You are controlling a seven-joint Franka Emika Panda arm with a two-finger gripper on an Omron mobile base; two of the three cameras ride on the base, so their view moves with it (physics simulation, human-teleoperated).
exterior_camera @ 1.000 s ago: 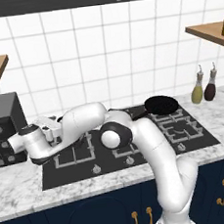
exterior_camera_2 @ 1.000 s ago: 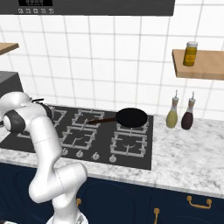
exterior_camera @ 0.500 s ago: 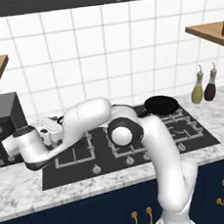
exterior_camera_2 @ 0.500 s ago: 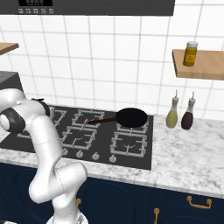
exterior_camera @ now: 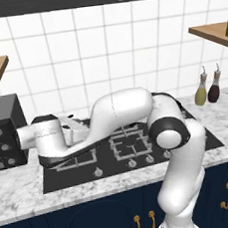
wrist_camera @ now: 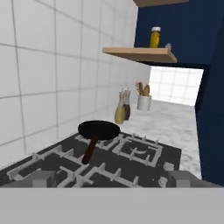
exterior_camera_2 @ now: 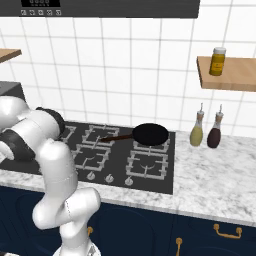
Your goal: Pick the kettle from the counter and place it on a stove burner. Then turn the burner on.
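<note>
Apparently apart, the gripper's (wrist_camera: 113,178) jaws show as two blurred grey tips set wide, with nothing between them. It hangs low over the left end of the cooktop (exterior_camera_2: 150,186), looking along the grates toward the frying pan (wrist_camera: 98,129). Over the last second the elbow has swung out rightward while the hand stayed low. I cannot tell where on the counter (exterior_camera_2: 210,170) the kettle stands; picking it up probably remains undone.
</note>
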